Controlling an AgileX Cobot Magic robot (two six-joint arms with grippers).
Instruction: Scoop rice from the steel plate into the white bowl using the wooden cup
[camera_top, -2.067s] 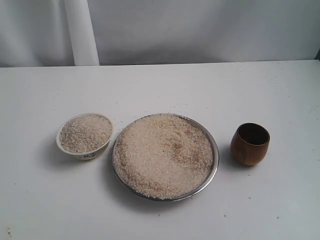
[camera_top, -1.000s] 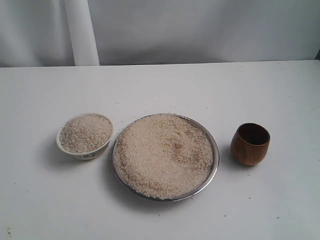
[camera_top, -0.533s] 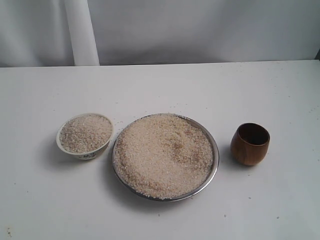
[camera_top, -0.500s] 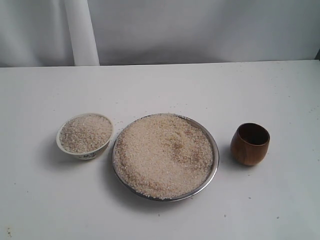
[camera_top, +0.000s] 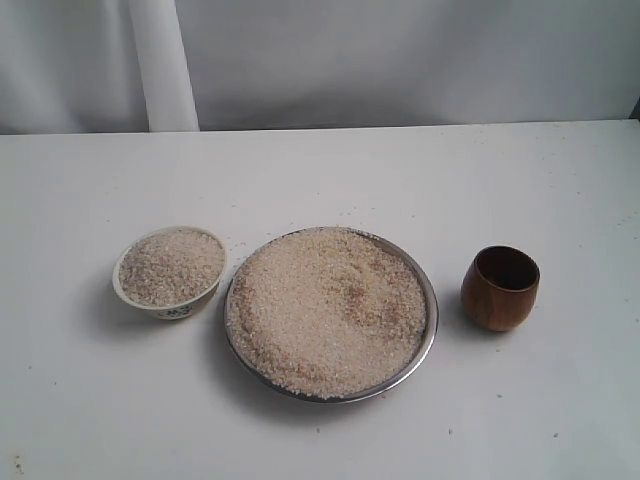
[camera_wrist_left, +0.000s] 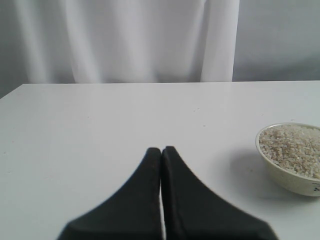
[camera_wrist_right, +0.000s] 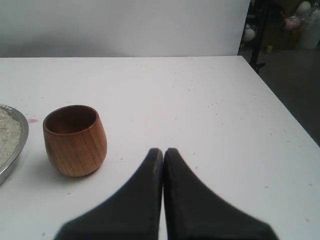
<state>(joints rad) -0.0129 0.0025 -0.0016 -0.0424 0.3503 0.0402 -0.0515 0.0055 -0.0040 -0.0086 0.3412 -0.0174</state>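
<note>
Over the desk (camera_top: 320, 170), the left fingers (camera_wrist_left: 142, 200) are pressed together and empty, near the white bowl (camera_wrist_left: 280, 175) of rice (camera_wrist_left: 292, 147). The right fingers (camera_wrist_right: 142, 200), likewise closed, sit near the upright wooden cup (camera_wrist_right: 75, 142), which stands just beside the rice-heaped steel plate (camera_top: 432, 330).

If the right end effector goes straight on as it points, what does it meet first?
Probably nothing: only bare table lies ahead. The wooden cup stands beside that line, toward the steel plate.
</note>
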